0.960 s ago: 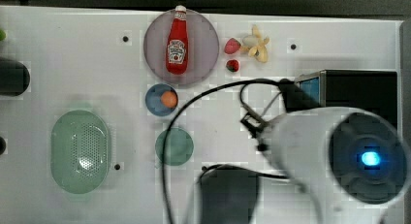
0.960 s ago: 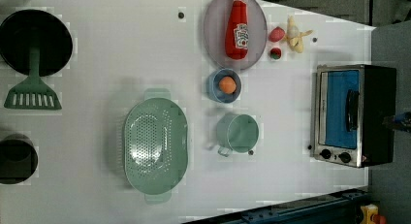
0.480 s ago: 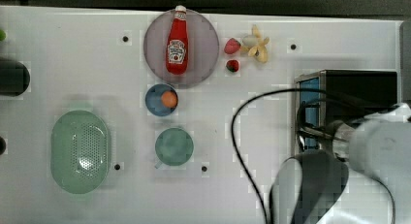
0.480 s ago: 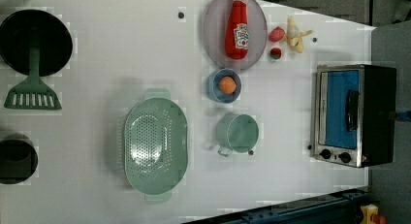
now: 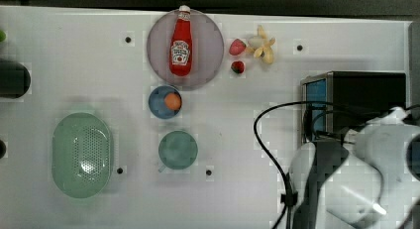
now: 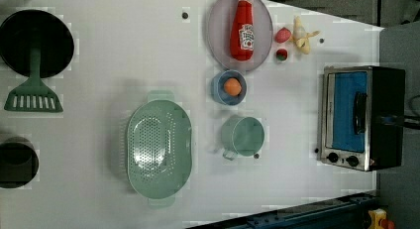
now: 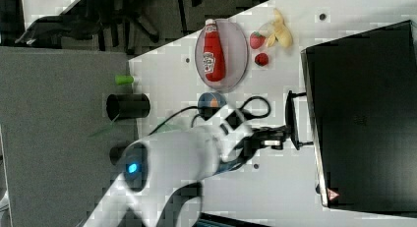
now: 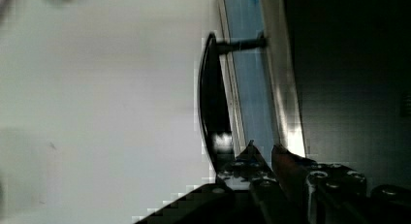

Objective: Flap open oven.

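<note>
One bench [image 6: 99,55] carries everything, and the oven [image 6: 361,117] sits at its edge, well apart from the dishes, so the door has bare bench in front of it to drop onto. The door is shut, its glass flat in the frame. The arm [image 7: 177,158] reaches in from the oven's side toward its front, probably so that a pull would draw the door outward and down. The handle [image 8: 212,112] stands off the oven's glass on short posts, which leaves a slot behind it. The pincer [image 8: 264,150] is at the handle's end, released but only narrowly parted, with one finger seemingly tucked between the handle and the oven's door; it looks set to hook rather than clamp.

Compared with a second ago, the arm has swung from in front of the oven to over its front edge. The oven and its door have not moved.
</note>
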Robot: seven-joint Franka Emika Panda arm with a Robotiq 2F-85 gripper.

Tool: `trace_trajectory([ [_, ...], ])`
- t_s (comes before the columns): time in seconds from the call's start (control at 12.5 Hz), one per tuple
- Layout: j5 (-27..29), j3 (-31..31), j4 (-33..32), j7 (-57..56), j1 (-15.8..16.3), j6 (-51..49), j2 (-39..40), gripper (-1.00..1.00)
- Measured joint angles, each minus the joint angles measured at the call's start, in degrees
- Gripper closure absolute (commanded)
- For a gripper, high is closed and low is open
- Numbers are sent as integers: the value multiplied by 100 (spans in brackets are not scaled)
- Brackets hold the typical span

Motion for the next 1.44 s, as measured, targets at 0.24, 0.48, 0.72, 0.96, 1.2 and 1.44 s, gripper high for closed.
trace_trajectory([
  [0.24, -4, 84, -112, -28, -22, 543, 529, 65],
  [0.48, -4, 69, -302, -95, 6, 909, 576, 65],
  [0.72, 2, 106, -325, -145, 5, 1206, 652, 65],
  [0.96, -297, 77, -325, -134, 102, 1223, 716, 65],
  [1.2, -1315, 83, -392, 325, 240, 1259, 704, 65],
  [1.44, -1987, 218, -492, 1049, 421, 1287, 709, 65],
])
